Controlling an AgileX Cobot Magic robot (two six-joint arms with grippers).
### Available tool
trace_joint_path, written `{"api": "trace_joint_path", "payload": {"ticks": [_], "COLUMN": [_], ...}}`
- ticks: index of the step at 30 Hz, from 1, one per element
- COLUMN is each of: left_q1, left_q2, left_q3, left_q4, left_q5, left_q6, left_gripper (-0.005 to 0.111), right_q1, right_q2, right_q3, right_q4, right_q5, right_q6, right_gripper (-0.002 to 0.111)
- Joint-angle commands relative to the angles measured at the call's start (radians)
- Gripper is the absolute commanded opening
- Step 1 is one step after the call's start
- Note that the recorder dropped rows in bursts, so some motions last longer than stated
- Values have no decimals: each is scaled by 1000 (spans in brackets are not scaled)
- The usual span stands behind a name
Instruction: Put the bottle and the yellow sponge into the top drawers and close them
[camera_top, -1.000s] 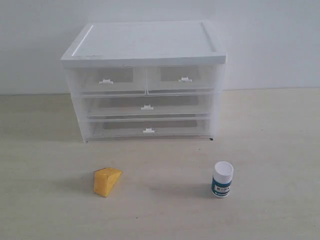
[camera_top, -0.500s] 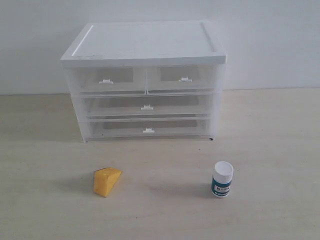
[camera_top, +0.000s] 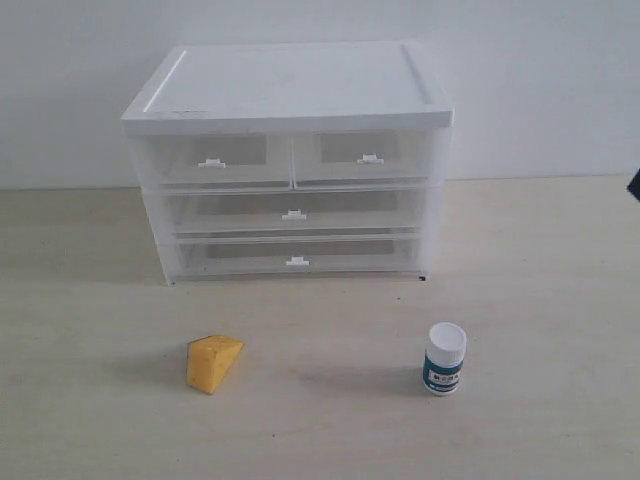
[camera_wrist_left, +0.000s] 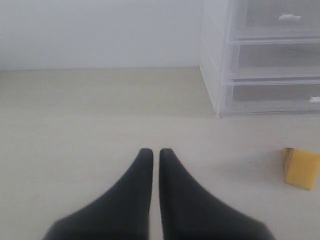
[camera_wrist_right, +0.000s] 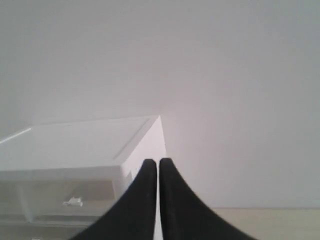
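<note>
Left pincer (camera_wrist_left: 155, 152): two dark fingers pressed together, only a hairline slit between the tips, with nothing gripped. It hangs low over the pale tabletop (camera_top: 330, 430).

Yellow sponge (camera_top: 213, 362): an orange-yellow foam wedge lying on the tabletop. It is ahead of the left pincer, off to the side where the cabinet stands, and well apart from the tips. Nothing touches it.

Cabinet (camera_top: 290, 160): a clear-walled unit with a flat white top, standing against a plain pale wall. It is farther from the left pincer than the sponge is. One top corner sits just beyond the right pincer's tips.

Top drawers: two half-width clear drawers side by side under the white top, one on the left (camera_top: 225, 160) and one on the right (camera_top: 360, 155). Each has a small white clip handle. Both are pushed in flush with the cabinet front.

Full-width drawers (camera_top: 293, 225): two clear drawers stacked below the top pair, both pushed in.

Bottle (camera_top: 444, 358): a small white bottle with a white cap and a teal label. It stands upright on the tabletop in front of the cabinet's right end, level with the sponge and well apart from it. It is clear of both pincers.

Right pincer (camera_wrist_right: 158, 162): dark fingers closed tip to tip, holding nothing. It is raised to about the height of the cabinet's white top and points toward that top and the wall behind.
</note>
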Motion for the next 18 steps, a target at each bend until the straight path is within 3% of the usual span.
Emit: {"api": "trace_joint_path", "payload": {"ticks": [1, 8, 15, 18], "left_q1": [4, 4, 4, 4], "left_q2": [-4, -4, -4, -4], "left_q3": [3, 3, 3, 3], "left_q4": [-4, -4, -4, -4], "left_q5": [0, 0, 0, 0], "left_q6": [3, 3, 3, 3], "left_gripper": [4, 4, 4, 4], "right_q1": [109, 378, 606, 695], "right_q2": [84, 202, 368, 498], "right_q3": [-3, -3, -3, -29], "right_q4": [151, 499, 769, 832], "right_q5": [-47, -164, -408, -423], "right_q6": [-124, -384, -481, -483], "right_gripper": [0, 0, 0, 0]}}
